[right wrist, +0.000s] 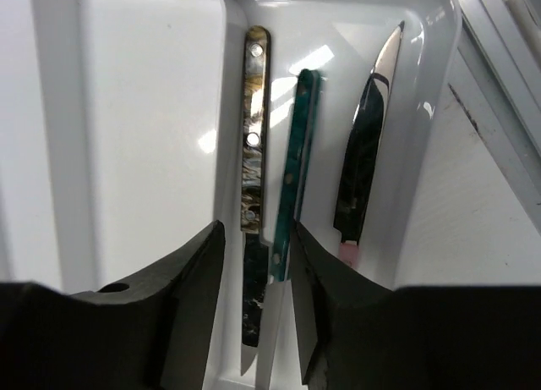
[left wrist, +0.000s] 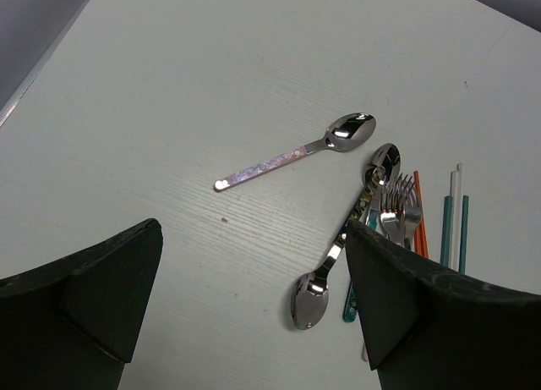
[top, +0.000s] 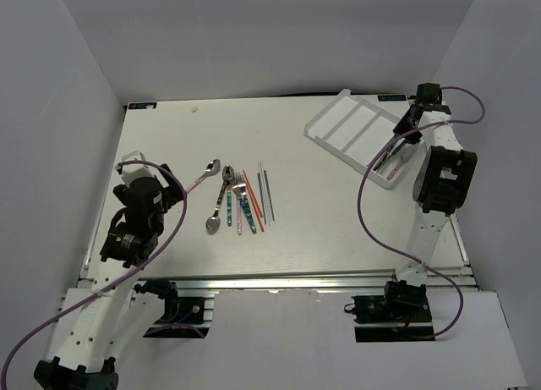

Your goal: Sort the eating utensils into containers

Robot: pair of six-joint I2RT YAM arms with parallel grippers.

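The white tray (top: 351, 119) lies at the far right of the table. My right gripper (top: 397, 150) hovers over its near-right compartment (right wrist: 152, 136), open. Three knives lie there side by side: a mottled-handled one (right wrist: 253, 153), a teal-handled one (right wrist: 297, 166) and a dark one with a pink end (right wrist: 362, 162). The first two run between the fingers of the right gripper (right wrist: 256, 238), the teal one close to the right finger. My left gripper (left wrist: 254, 238) is open above the table, left of a pink-handled spoon (left wrist: 296, 153), a second spoon (left wrist: 342, 246), forks (left wrist: 397, 208) and chopsticks (left wrist: 452, 212).
The remaining utensils (top: 237, 200) sit in a tight bunch at the table's middle, with the chopsticks (top: 264, 191) on their right. The tray's other compartments (top: 338, 123) hold nothing visible. White walls close in the table on three sides.
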